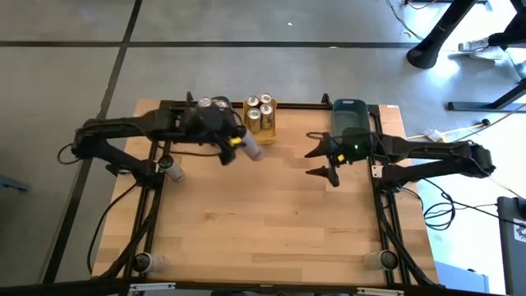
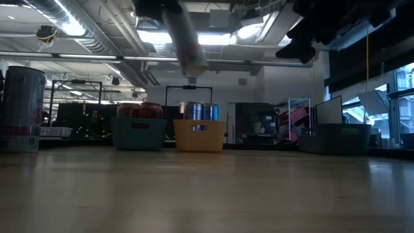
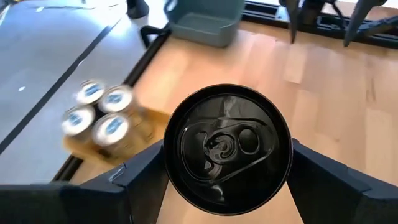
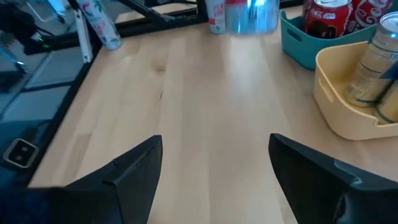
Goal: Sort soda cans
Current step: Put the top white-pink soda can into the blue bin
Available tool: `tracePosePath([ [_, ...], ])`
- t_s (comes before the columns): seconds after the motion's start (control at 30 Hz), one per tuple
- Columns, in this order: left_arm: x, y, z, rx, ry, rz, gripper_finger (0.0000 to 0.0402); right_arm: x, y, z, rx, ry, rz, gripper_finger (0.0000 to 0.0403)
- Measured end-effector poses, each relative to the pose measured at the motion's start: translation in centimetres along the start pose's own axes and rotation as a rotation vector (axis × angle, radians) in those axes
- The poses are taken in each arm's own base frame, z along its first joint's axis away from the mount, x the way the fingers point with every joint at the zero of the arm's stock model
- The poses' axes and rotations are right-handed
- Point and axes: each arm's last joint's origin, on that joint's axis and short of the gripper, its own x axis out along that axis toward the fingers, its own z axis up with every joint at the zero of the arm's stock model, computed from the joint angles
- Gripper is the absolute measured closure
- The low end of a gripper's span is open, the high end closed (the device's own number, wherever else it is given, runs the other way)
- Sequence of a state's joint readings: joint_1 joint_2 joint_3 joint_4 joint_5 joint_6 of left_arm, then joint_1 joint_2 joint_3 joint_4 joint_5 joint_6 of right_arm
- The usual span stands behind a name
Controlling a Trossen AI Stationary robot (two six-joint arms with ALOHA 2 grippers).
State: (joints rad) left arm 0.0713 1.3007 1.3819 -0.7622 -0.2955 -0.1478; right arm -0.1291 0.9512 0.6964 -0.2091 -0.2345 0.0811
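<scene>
A dark-topped grey soda can hangs tilted above the desk. Four gold cans stand upright in the yellow tray; red cans fill the teal tray.

We can read no whole word — only white script on the red cans in the teal tray, too blurred to spell out, other cans' markings unreadable.
</scene>
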Motion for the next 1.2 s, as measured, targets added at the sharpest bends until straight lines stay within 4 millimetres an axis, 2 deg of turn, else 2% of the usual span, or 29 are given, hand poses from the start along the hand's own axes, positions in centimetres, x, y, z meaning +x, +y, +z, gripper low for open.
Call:
tracePosePath([
  [0.27, 6.4, -4.4, -0.1, 0.102, 0.019, -0.054, 0.0125, 0.8, 2.5, -1.2, -0.064, 0.015, -0.031, 0.011],
  [0.4, 9.9, -6.2, -0.7, 0.15, 0.032, -0.065, 0.0125, 1.1, 3.0, -2.1, -0.012, 0.045, -0.015, 0.011],
  [0.57, 13.5, -7.4, -1.7, 0.156, 0.057, -0.061, 0.0125, 1.3, 2.9, -3.0, 0.012, 0.067, -0.04, 0.011],
  [0.83, 15.1, -7.7, -2.7, 0.169, 0.113, -0.051, 0.0125, 1.4, 2.6, -3.3, 0.011, 0.066, -0.118, 0.011],
  [1.2, 15.2, -7.6, -3.3, 0.221, 0.173, -0.05, 0.0125, 1.4, 2.5, -3.3, 0.007, 0.061, -0.144, 0.011],
])
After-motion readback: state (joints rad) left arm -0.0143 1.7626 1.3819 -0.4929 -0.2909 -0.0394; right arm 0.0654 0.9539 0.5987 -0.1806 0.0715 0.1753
